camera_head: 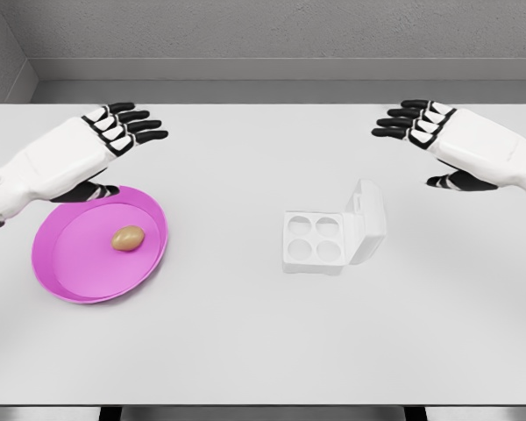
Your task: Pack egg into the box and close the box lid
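Note:
A brown egg [128, 238] lies in the middle of a pink plate [66, 272] on the left of the table. A white egg box [314, 242] sits right of centre, its lid [366, 222] swung open to the right and its several cups empty. My left hand [127, 127] hovers above the plate's far rim, fingers spread and holding nothing. My right hand [416, 123] floats beyond and to the right of the box, fingers also spread, empty.
The white table [245, 342] runs to a front edge at the bottom of the view. A grey wall [263, 35] stands behind its far edge.

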`<state>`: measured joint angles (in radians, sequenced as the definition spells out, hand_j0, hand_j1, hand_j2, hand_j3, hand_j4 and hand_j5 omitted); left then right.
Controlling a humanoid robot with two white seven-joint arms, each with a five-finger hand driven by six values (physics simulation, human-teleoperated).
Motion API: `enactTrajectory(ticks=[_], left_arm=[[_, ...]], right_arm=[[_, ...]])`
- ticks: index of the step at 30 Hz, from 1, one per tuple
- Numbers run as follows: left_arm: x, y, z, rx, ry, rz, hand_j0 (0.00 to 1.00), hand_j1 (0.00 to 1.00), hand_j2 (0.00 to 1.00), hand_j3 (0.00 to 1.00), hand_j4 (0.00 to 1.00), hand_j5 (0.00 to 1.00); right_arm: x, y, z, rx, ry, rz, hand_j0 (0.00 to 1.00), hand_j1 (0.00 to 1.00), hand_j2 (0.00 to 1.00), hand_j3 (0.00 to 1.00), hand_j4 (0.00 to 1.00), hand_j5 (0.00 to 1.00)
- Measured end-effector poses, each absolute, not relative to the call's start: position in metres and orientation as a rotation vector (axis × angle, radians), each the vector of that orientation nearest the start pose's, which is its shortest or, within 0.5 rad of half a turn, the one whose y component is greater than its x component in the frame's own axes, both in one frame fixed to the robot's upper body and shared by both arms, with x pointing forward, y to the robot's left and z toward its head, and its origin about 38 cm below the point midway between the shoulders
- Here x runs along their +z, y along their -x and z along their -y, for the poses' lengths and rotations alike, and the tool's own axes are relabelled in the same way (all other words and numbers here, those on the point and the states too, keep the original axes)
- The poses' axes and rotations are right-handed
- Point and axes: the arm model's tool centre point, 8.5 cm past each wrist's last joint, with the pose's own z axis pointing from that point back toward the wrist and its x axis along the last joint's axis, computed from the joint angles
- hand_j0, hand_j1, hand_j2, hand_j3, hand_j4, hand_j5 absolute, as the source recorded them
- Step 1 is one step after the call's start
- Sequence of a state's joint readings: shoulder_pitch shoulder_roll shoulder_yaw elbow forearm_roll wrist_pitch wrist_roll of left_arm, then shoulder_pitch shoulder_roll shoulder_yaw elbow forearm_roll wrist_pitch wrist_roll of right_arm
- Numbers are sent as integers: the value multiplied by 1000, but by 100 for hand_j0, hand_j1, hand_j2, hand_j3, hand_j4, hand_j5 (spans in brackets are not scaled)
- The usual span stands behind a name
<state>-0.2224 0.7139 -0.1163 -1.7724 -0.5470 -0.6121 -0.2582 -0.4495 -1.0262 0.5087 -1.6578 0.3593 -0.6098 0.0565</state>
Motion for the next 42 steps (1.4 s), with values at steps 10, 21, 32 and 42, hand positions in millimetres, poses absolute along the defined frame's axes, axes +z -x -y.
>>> enactTrajectory(ticks=[10, 21, 32, 42], left_arm=[[237, -355, -309, 2583, 564, -2626, 100, 100, 100, 100, 100, 100], [231, -368, -335, 2758, 361, -3062, 96, 96, 96, 96, 96, 96], [181, -367, -322, 2869, 284, -3278, 80, 80, 80, 80, 80, 80], [147, -363, -314, 2941, 355, -3283, 82, 82, 82, 82, 82, 82]], right_arm=[[264, -385, 346, -2571, -824, -2423, 100, 100, 100, 100, 100, 100], [224, -394, 379, -3056, -782, -2105, 100, 100, 100, 100, 100, 100], [203, -395, 391, -3243, -732, -1957, 100, 100, 100, 100, 100, 100], [193, -395, 391, -3275, -721, -1923, 100, 100, 100, 100, 100, 100]])
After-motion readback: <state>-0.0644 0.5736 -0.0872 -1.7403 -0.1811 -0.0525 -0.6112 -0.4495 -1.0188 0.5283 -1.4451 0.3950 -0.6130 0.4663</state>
